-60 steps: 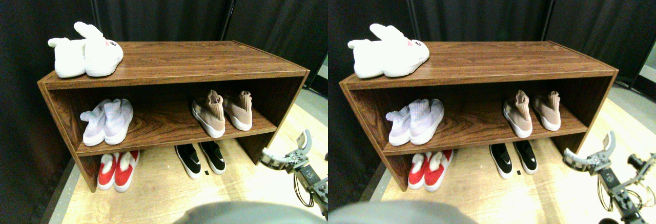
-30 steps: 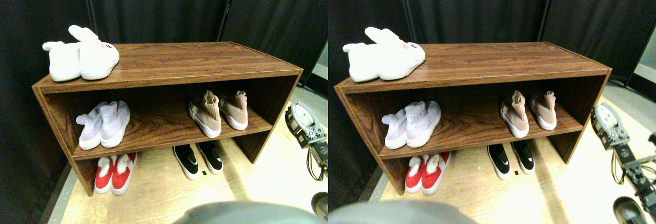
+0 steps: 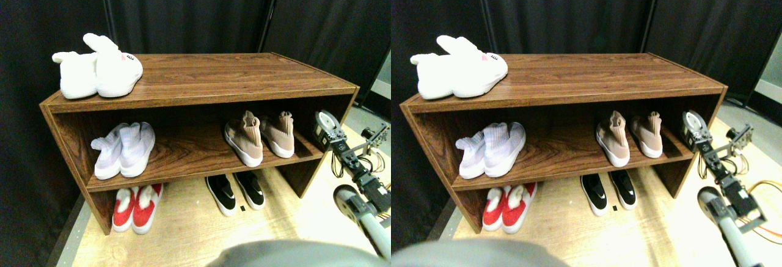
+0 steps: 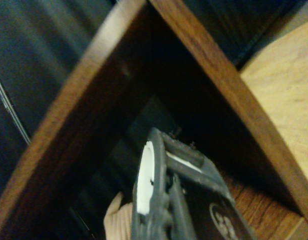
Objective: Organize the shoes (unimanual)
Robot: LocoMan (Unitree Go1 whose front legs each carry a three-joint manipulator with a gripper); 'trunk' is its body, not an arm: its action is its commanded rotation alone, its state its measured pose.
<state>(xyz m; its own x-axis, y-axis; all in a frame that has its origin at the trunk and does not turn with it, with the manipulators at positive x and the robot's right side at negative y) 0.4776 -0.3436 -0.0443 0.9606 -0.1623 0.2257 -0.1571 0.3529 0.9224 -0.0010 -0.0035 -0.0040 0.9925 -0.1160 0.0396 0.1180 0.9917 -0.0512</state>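
**A staged test space, not a lived-in home**

We see a mock entryway set up in a lab or studio. Black curtains hang at twelve o'clock behind a dark wooden shoe rack, closing off the background like a backdrop. The rack stands on a pale plywood floor panel; past it, at three o'clock, grey floor shows. Loose wiring trails from the robot arm at four o'clock.

Tan sneakers upright (middle shelf)
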